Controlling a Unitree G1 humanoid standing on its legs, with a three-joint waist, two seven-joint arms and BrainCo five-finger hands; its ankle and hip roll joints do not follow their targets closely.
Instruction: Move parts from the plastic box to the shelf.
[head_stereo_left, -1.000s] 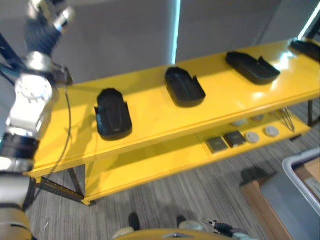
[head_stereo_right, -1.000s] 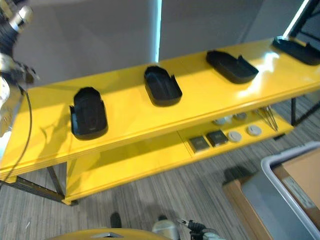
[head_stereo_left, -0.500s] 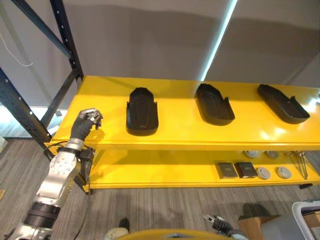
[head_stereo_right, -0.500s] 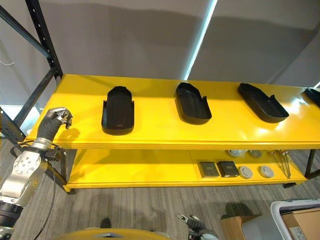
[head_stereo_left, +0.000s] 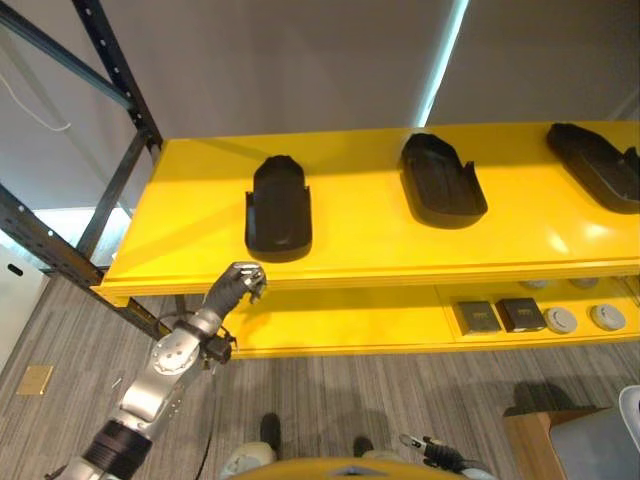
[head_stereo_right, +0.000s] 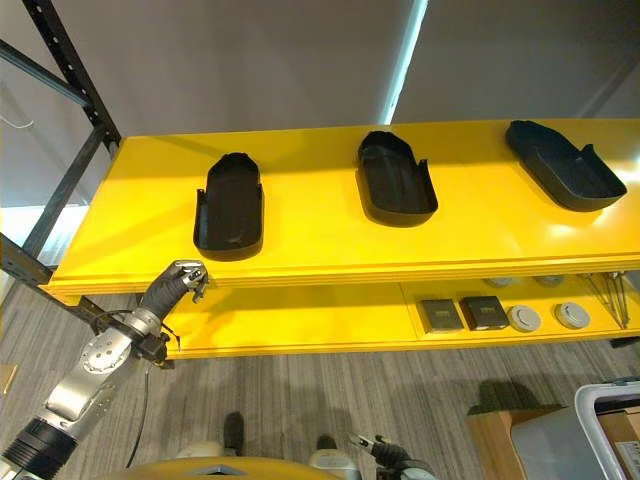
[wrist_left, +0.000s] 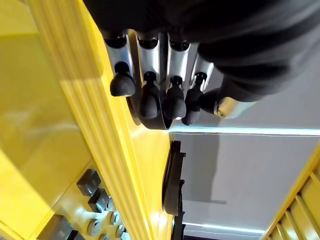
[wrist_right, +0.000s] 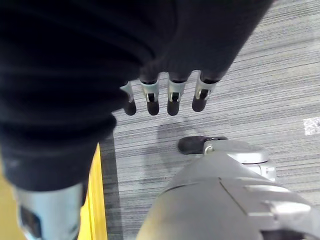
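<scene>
Three black moulded parts lie in a row on the top of the yellow shelf (head_stereo_left: 360, 240): one at the left (head_stereo_left: 278, 205), one in the middle (head_stereo_left: 442, 180), one at the right (head_stereo_right: 565, 165). My left hand (head_stereo_left: 238, 285) hangs just in front of the shelf's front edge, level with the top, by the leftmost part, with its fingers (wrist_left: 150, 95) curled and nothing in them. My right hand (wrist_right: 172, 100) points down at the floor, fingers straight and empty. A corner of the grey plastic box (head_stereo_right: 610, 395) shows at the lower right.
The lower shelf board (head_stereo_right: 300, 320) carries two dark square blocks (head_stereo_right: 462, 313) and several round discs (head_stereo_right: 548, 317) at its right end. A dark metal rack upright (head_stereo_left: 110, 70) rises by the shelf's left end. A cardboard box (head_stereo_right: 495, 440) stands on the floor beside the plastic box.
The camera has swung, so the whole picture has shifted. My left arm has dropped from high up, past the shelf top's left end, to just in front of the front edge, its hand now curled closed.
</scene>
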